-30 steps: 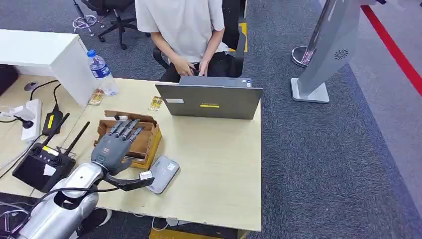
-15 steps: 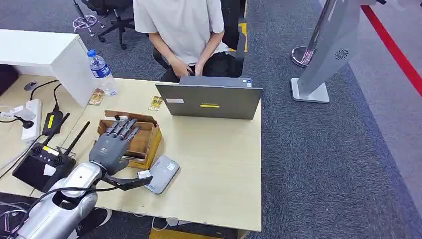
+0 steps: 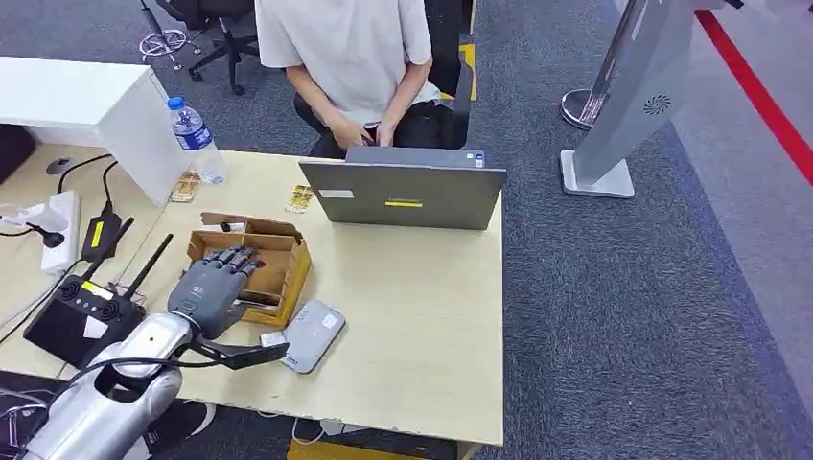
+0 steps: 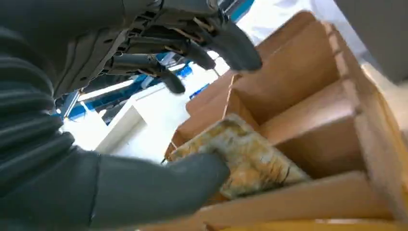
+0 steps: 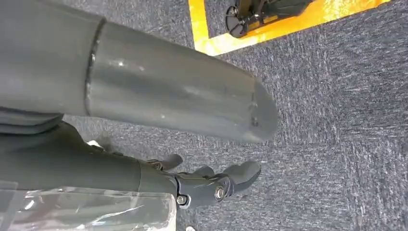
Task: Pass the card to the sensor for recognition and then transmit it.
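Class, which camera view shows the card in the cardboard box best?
The left wrist view: the yellowish patterned card lies close up in the cardboard box, the left hand's thumb touching it. In the head view that hand hides it. The right wrist view faces carpet.

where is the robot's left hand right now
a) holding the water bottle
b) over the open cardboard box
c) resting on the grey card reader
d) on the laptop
b: the head view shows the left hand reaching into the cardboard box, and in the left wrist view its thumb lies against a yellowish card inside one compartment; the laptop, bottle and grey reader are apart from it.
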